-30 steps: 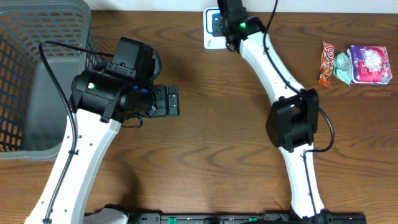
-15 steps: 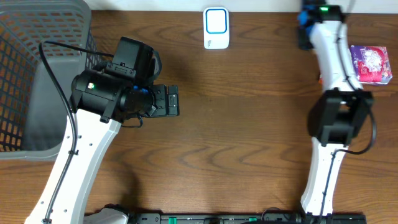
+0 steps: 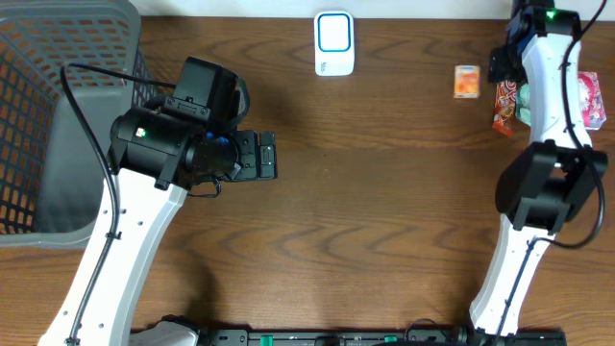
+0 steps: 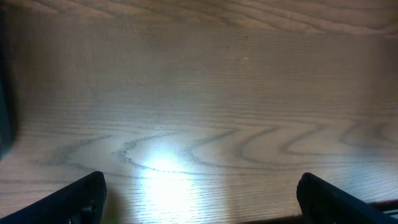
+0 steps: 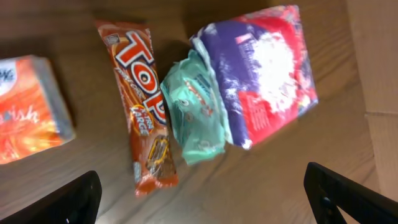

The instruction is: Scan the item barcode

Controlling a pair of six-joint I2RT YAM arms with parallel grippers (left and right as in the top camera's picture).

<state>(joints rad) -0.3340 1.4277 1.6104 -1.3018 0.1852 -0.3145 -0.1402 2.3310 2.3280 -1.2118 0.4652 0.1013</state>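
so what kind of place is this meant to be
Probably a mock shop checkout on a wooden table: a white scanner-like device, packaged snacks, and a grey mesh basket.

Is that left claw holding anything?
No, the left claw is open, and only the table shows between its tips.

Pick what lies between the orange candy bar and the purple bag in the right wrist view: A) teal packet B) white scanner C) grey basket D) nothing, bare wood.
A: the teal packet sits between the candy bar and the purple bag, tucked against the bag's edge.
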